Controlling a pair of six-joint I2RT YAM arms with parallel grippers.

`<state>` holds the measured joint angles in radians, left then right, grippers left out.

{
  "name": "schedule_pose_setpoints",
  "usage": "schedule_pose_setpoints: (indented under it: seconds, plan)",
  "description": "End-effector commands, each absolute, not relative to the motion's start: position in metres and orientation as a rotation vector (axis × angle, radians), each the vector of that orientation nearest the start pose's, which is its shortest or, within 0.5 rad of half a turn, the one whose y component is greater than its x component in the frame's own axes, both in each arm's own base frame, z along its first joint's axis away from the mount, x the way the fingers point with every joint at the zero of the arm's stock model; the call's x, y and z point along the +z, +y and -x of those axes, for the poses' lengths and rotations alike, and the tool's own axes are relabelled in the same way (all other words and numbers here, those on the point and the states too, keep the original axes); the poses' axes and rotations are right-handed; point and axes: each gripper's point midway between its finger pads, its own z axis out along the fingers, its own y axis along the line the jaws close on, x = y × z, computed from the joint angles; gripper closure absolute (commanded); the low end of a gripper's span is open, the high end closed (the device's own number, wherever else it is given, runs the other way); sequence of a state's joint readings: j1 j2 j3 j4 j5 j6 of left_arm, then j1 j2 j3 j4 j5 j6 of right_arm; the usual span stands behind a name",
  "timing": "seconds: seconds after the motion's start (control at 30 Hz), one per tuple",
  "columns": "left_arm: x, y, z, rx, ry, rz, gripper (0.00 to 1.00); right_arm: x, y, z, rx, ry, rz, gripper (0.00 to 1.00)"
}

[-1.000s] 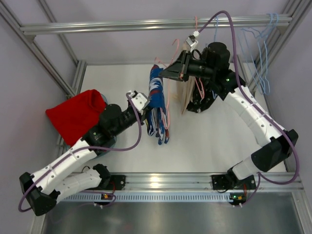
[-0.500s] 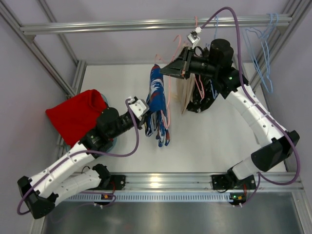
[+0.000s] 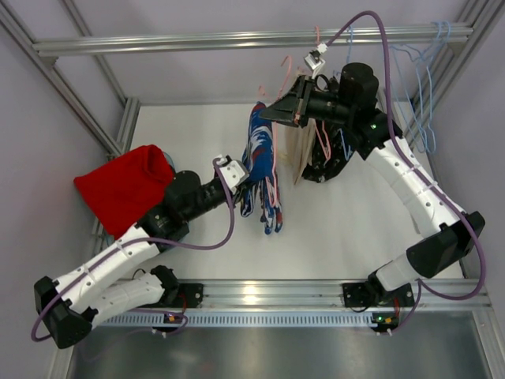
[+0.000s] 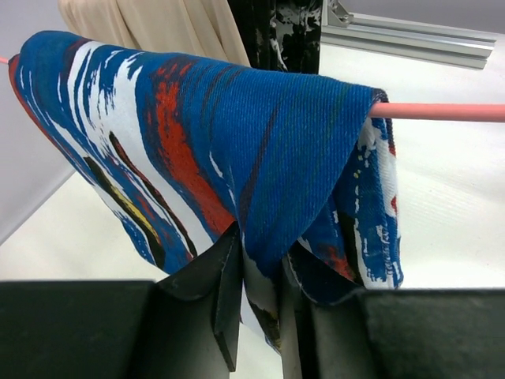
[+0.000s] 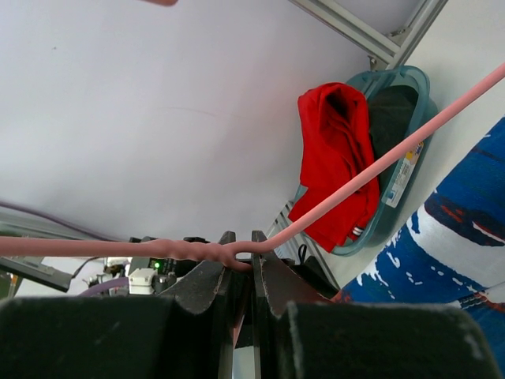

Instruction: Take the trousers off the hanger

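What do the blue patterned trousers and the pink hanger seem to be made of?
The blue trousers: soft ribbed knit cloth, matte, judging by fine ridges and draping folds. The hanger: smooth pink rod, probably coated wire, twisted at its neck.

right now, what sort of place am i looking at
Probably a robot lab cell set up for laundry work, not a home: an aluminium frame boxes in a white table, two arms are bolted at its near edge, and spare hangers hang from the frame.
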<state>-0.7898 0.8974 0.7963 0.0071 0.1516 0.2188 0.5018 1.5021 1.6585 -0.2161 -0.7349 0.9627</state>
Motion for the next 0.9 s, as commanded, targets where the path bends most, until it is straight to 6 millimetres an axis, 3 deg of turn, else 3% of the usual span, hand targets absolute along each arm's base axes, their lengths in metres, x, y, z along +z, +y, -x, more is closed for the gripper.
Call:
schedule_pose_setpoints:
  seconds: [0.0,0.1,0.27,0.3,0.37,0.4,0.47,0.5,0.57,0.7,0.87]
  plan:
    - [0.321,-0.267,-0.237,-0.577,1.331,-0.885,0.74,0.526,0.305,-0.264,1.674,1.59,0.353,1.0]
    - [0.331,-0.265,-0.246,-0.568,1.348,-0.81,0.97,0.524,0.304,-0.262,1.679,1.592,0.351,1.0]
    - [0.369,-0.268,-0.259,-0.639,1.353,-0.639,1.0,0.501,0.307,-0.265,1.682,1.637,0.334,1.0]
    - [0.389,-0.265,-0.262,-0.645,1.333,-0.592,1.0,0.498,0.306,-0.265,1.681,1.639,0.337,1.0]
    - [0.405,-0.264,-0.267,-0.68,1.339,-0.529,1.0,0.487,0.308,-0.267,1.679,1.661,0.326,1.0]
    - [0.427,-0.26,-0.268,-0.688,1.302,-0.499,1.0,0.482,0.308,-0.268,1.672,1.667,0.327,1.0]
    - [0.445,-0.252,-0.273,-0.69,1.291,-0.453,1.0,0.472,0.31,-0.271,1.666,1.69,0.322,1.0]
    - [0.469,-0.247,-0.27,-0.7,1.248,-0.433,1.0,0.468,0.31,-0.272,1.664,1.699,0.315,1.0]
    - [0.49,-0.242,-0.269,-0.716,1.217,-0.406,1.0,0.462,0.311,-0.274,1.657,1.712,0.312,1.0]
    - [0.556,-0.224,-0.255,-0.758,1.1,-0.365,1.0,0.446,0.316,-0.276,1.64,1.738,0.321,1.0]
    - [0.618,-0.202,-0.242,-0.798,0.983,-0.311,1.0,0.418,0.324,-0.276,1.612,1.804,0.333,1.0]
